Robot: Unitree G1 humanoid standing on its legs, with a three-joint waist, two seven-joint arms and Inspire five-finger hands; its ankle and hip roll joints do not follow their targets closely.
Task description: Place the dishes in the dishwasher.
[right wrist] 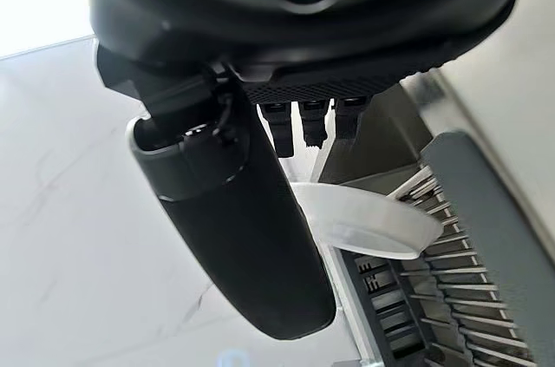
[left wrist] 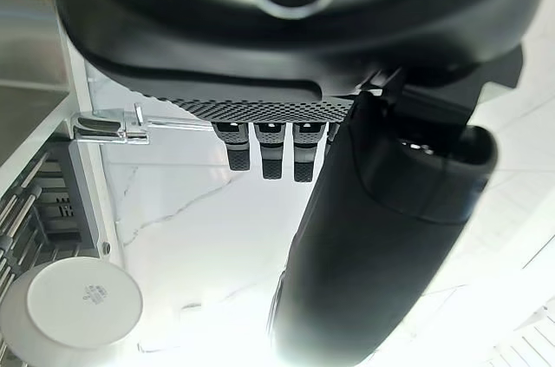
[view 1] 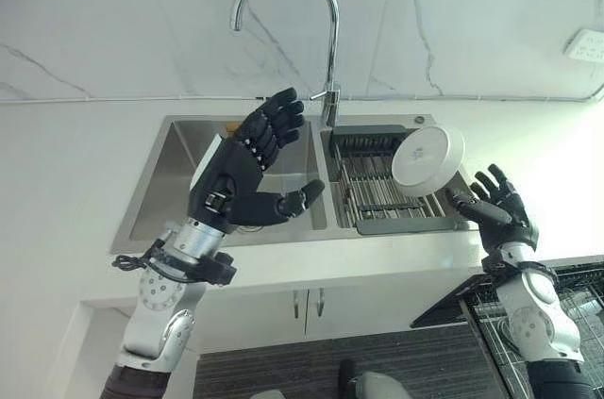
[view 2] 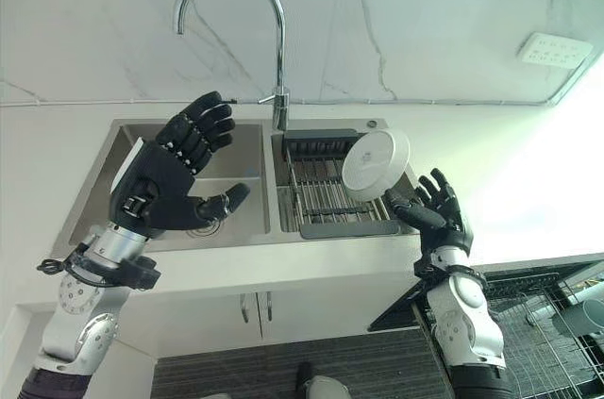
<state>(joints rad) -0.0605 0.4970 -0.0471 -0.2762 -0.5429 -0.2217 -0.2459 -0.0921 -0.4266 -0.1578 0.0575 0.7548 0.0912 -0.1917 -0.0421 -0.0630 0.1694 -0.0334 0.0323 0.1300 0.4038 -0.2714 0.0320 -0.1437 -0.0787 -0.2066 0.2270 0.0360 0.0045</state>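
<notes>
A white plate [view 1: 427, 159] stands tilted on its edge in the dark drying rack [view 1: 368, 193] set in the right sink basin. Just right of it my right hand [view 1: 502, 211] is open with the fingers spread, its thumb close under the plate's lower rim; whether they touch I cannot tell. The right wrist view has the plate [right wrist: 364, 219] just past the thumb. My left hand [view 1: 236, 177] is held up open over the left basin [view 1: 165, 187], holding nothing. The plate [left wrist: 74, 304] is seen again beyond it in the left wrist view.
A tall curved tap [view 1: 330, 41] rises behind the divider between the basins. An open dishwasher with its wire rack [view 1: 566, 319] is pulled out at the lower right, below the counter. A small yellow object [view 1: 229, 125] sits at the left basin's back edge.
</notes>
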